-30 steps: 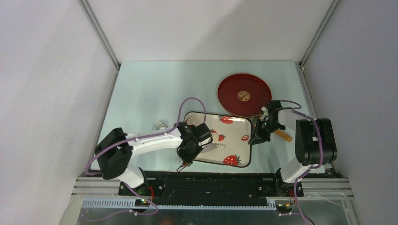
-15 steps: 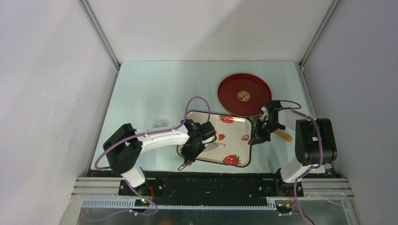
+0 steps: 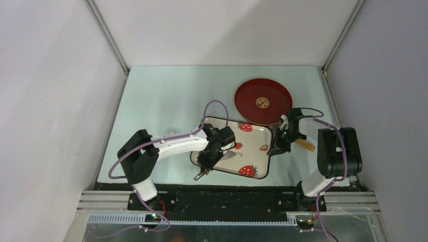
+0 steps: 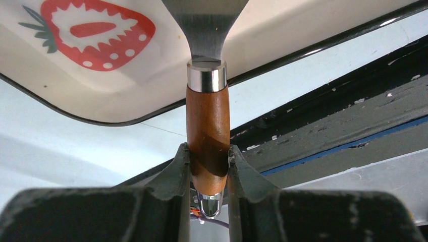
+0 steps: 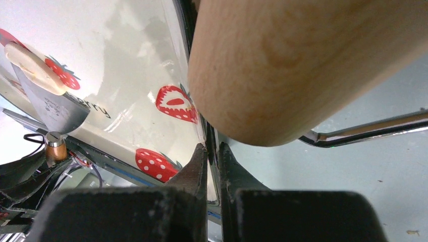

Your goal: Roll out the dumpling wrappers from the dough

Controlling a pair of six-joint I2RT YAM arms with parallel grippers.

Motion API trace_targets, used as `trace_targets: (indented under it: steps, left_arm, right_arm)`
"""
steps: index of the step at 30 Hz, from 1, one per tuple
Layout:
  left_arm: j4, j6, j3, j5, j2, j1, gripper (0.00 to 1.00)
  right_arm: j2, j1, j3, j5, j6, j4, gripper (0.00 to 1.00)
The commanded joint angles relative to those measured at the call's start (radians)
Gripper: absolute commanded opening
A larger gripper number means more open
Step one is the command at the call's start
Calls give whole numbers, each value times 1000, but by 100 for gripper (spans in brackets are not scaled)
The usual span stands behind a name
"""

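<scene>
Left claw [image 4: 208, 151] clamps the scraper [image 4: 207, 101] by its wooden handle, blade over the tray [image 3: 252, 159], which sits by the desk's [image 3: 166, 101] near edge. Dough [image 5: 33, 68] lies at the blade tip, above the tray. Right claw [image 5: 212, 148] is pinched tight on the tray's right rim, rolling pin [image 3: 305, 145] just beside it. The red plate [image 3: 247, 98] sits empty, toward the far right corner.

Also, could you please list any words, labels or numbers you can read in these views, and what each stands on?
"rry": the end of a black word printed on the strawberry tray; the scraper hides its start.
Stamp on the scraper's blade: too small to read.
Gold emblem at the centre of the red plate: too small to read.
Nothing else carries text.
</scene>
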Motion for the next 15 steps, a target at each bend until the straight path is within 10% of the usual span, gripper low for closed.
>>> trace_targets:
  steps: [1, 15]
  left_arm:
    - [98, 15, 64, 3, 20, 9, 0]
    - [121, -25, 72, 12, 46, 23, 0]
  right_arm:
    - [18, 22, -1, 42, 27, -9, 0]
    - [15, 32, -1, 51, 29, -13, 0]
